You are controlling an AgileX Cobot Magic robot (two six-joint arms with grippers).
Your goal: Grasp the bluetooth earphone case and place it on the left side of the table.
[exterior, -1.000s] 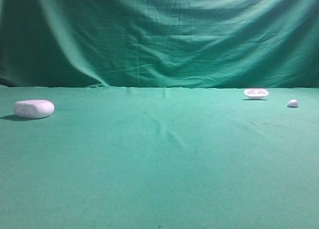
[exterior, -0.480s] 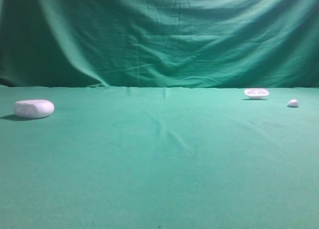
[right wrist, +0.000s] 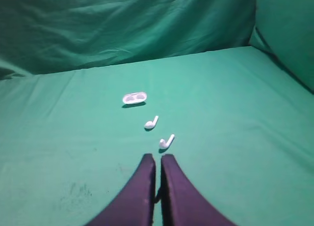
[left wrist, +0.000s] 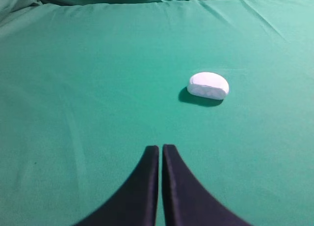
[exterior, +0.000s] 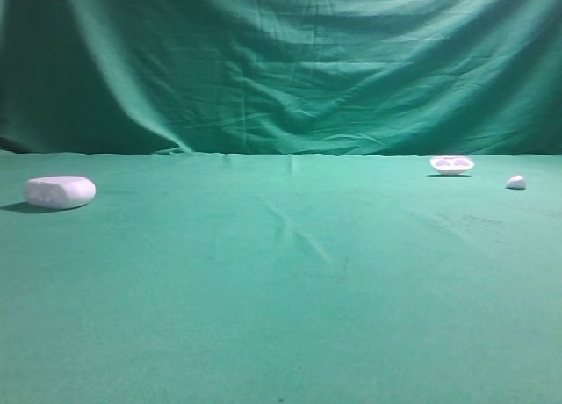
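- White, smooth bluetooth earphone case (exterior: pixel 60 191) lying far left on the green cloth table (exterior: pixel 281 316), already at its destination side; likely light, rigid, slippery. Best gripped across the narrow flanks.
- Left gripper (left wrist: pixel 160 152) closed, empty, short of the case.
- Open cloth mid-table; mild wrinkles only.
- Right gripper (right wrist: pixel 158 161) closed, empty; two earbuds (right wrist: pixel 166 142) and small tray (right wrist: pixel 134 98) ahead.

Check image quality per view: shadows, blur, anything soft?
Exterior high: dim and soft, bluetooth earphone case casts a shadow to its left on the table. Left wrist: case sharper, dark shadow on its near-left side; jaws blurred at the bottom edge. Right wrist: two earbuds crisp, backdrop dark.
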